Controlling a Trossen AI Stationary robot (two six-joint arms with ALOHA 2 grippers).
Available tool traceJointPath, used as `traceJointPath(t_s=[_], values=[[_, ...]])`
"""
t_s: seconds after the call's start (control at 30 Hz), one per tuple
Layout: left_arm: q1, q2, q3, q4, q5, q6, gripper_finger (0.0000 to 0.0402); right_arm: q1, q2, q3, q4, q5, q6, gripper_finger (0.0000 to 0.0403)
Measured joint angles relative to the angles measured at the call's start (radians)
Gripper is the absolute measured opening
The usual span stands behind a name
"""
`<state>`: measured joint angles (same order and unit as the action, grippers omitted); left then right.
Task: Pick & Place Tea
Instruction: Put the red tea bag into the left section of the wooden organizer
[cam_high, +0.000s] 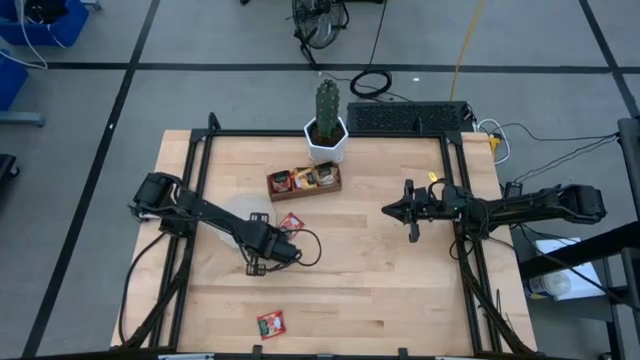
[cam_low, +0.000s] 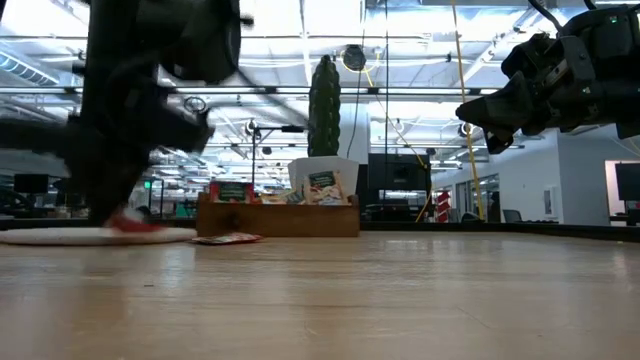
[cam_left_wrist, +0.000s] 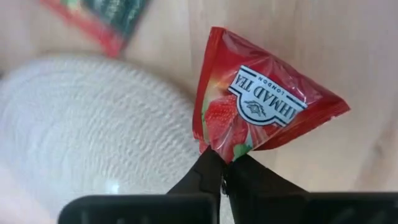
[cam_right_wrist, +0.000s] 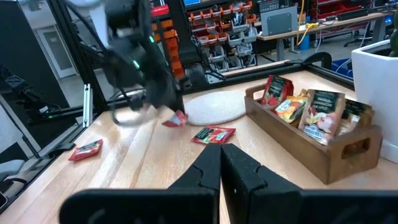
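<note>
On table, two loose red sachets (cam_high: 291, 222)

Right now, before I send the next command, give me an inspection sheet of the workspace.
Surface: wooden table, bare across most of its middle.
Job's things: one red tea sachet pinched at its corner by the left gripper; a second red sachet flat beside the pale round mat; a third near the front edge; more sachets standing in the brown tray.
Clutter: potted cactus behind the tray.
Grippers: left gripper shut on the sachet by the mat; right gripper shut, empty, raised at the right side.
Cables: black coil and yellow cord on the floor beyond the table.
Surroundings: keyboard at the far edge; no people seen.
</note>
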<state>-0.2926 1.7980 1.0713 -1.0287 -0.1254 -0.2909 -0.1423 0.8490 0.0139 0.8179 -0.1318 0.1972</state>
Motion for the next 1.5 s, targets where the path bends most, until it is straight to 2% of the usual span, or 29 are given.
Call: traceJointPath(t_s=[0.2,0.3,0.43,0.57,0.67,0.87,1.0,1.27,1.33,1.5], values=[[-0.048,-0.069,0.128,-0.144,-0.096,-0.011,0.0007,0.000,0.000,0.000,0.000,0.000,0.000,0.0000],[-0.067,-0.080,0.180,-0.245,-0.234,0.019,0.0010,0.000,0.000,0.000,0.000,0.000,0.000,0.0000],[-0.080,-0.078,0.192,-0.371,-0.515,0.238,0.0012,0.000,0.000,0.000,0.000,0.000,0.000,0.0000],[-0.031,-0.065,0.175,-0.361,-0.791,0.548,0.0013,0.000,0.000,0.000,0.000,0.000,0.000,0.0000],[0.047,-0.061,0.174,-0.294,-0.899,0.713,0.0013,0.000,0.000,0.000,0.000,0.000,0.000,0.0000],[0.196,-0.042,0.174,-0.135,-0.966,0.944,0.0007,0.000,0.000,0.000,0.000,0.000,0.000,0.0000],[0.261,-0.017,0.174,-0.019,-0.971,1.076,0.0010,0.000,0.000,0.000,0.003,0.000,0.000,0.0000],[0.323,0.034,0.100,0.104,-0.938,1.139,0.0008,0.000,0.002,0.000,-0.001,0.000,0.000,0.0000],[0.333,0.041,0.068,0.122,-0.902,1.133,0.0005,0.000,0.002,0.000,0.005,0.000,0.000,0.0000],[0.341,0.050,-0.004,0.171,-0.903,1.120,0.0013,0.000,0.003,0.000,0.000,0.000,0.000,0.0000]])
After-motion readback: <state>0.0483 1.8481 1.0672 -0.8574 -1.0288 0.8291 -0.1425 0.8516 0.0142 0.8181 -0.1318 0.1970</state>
